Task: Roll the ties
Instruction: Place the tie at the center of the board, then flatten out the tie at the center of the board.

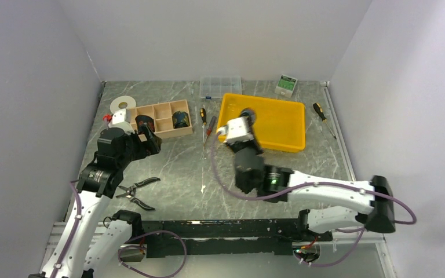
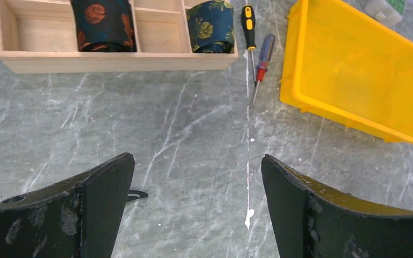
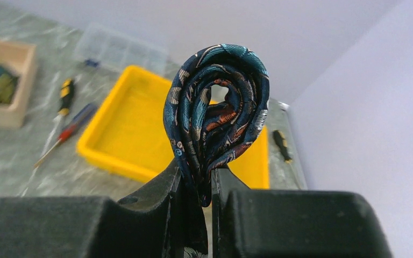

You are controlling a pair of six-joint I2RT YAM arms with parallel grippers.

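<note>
Beside the yellow tray [image 1: 278,124], right pincer [image 3: 206,181] clamps the coiled tie [image 3: 193,110] by its lower rim only; unwinding likely.

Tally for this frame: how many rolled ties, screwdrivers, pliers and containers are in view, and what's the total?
Rolled ties: 3 (two in the wooden box, one in the right gripper)
Screwdrivers: 3
Pliers: 1
Containers: 3 (wooden box, yellow tray, clear organiser)
Total: 10
</note>
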